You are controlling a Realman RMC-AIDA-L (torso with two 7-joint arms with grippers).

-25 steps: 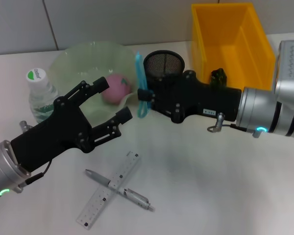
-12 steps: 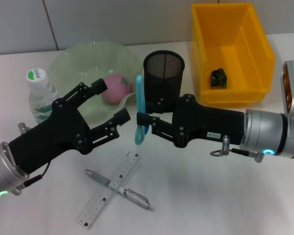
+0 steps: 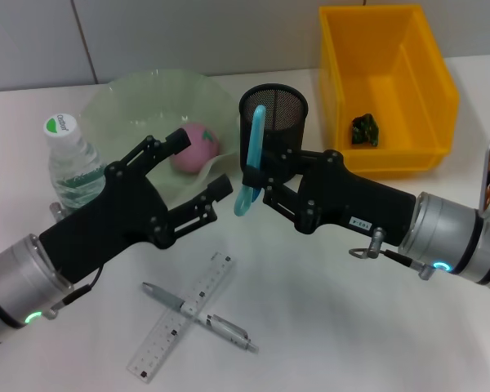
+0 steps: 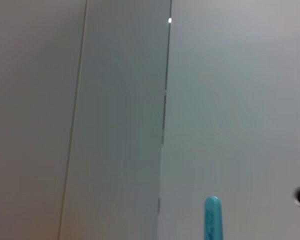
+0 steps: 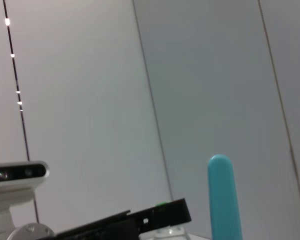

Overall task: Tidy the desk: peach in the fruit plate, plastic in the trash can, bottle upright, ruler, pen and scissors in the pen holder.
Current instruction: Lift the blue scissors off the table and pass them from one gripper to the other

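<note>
Green-capped bottle (image 3: 68, 159): label unreadable.

Right end effector (image 3: 257, 186) kept the scissors (image 3: 251, 159) upright (left advanced).

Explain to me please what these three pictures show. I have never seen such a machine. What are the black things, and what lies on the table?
The black things are a robot's two arms. The big picture looks down from its head; the other two come from wrist cameras, seeing mostly wall. The right hand holds blue scissors beside the mesh pen holder. The left hand is open and empty, near the green fruit plate with the peach. On the table also: an upright bottle, a ruler crossing a pen, and a yellow bin with dark plastic.
</note>
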